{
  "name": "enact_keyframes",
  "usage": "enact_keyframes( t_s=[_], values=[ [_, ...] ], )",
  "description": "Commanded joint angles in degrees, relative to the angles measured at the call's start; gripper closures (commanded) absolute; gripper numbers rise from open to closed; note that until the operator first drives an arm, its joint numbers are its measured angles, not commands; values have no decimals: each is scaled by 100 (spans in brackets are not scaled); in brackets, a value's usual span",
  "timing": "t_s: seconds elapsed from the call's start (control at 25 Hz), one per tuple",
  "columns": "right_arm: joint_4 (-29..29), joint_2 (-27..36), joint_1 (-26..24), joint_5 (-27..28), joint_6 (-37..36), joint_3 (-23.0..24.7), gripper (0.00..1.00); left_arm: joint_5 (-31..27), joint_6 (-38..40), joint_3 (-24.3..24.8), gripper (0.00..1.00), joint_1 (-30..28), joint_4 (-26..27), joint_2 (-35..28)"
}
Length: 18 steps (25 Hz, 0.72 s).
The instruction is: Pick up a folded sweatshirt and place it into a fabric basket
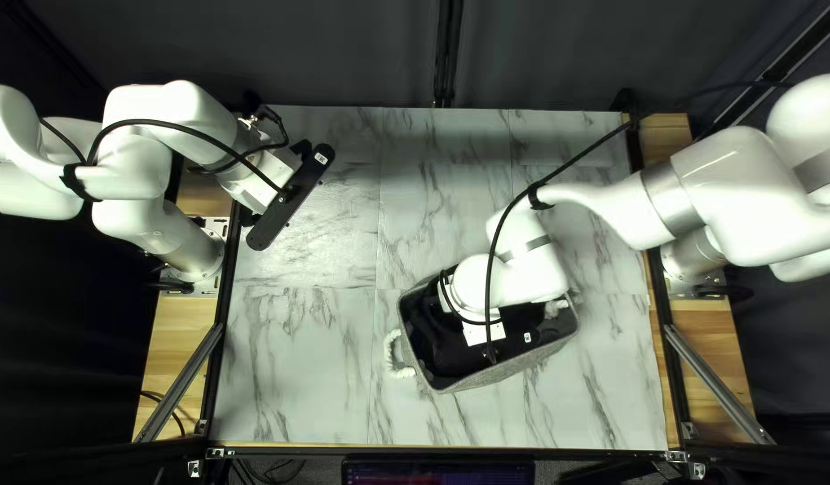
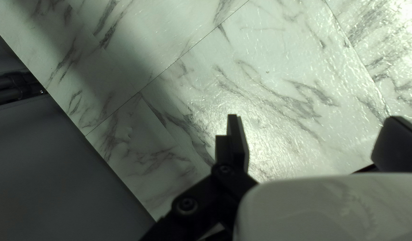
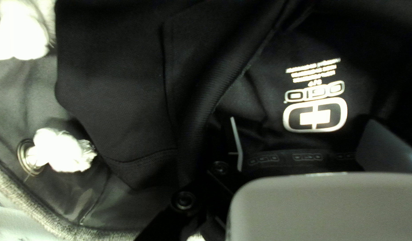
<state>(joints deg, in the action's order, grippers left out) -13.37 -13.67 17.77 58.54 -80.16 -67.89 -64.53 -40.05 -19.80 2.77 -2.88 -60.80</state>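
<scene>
Right gripper (image 1: 476, 334) is down in the fabric basket (image 1: 505, 371), lower centre of the top left view, its two fingers spread wide against the dark sweatshirt (image 1: 440, 348) lying inside! And upper left, the left gripper (image 1: 260, 180) hangs over the marbled table (image 1: 298, 359), fingers apart too!

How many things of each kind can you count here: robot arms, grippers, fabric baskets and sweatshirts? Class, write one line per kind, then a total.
Robot arms: 2 (left arm, right arm)
Grippers: 2 (left gripper, right gripper)
Fabric basket: 1
Sweatshirt, black, in the basket: 1
Total: 6
</scene>
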Motion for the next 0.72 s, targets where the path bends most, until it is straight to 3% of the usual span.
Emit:
enact_keyframes(
  t_s=[0.04,0.24,0.4,0.48,0.72],
  values=[
    [-237,484,59,354,129,64,0,0,0,0,0,0,0,0],
    [-429,1410,-317,-33,170,918,0,0,0,0,0,0,0,0],
    [-275,2419,-1030,-793,-77,1962,0,0,0,0,0,0,0,0],
    [-77,2630,-1399,-981,-206,2176,0,0,0,0,0,0,0,0],
    [489,2923,-2161,-985,-232,2242,0,0,0,0,0,0,0,0]
  ],
)
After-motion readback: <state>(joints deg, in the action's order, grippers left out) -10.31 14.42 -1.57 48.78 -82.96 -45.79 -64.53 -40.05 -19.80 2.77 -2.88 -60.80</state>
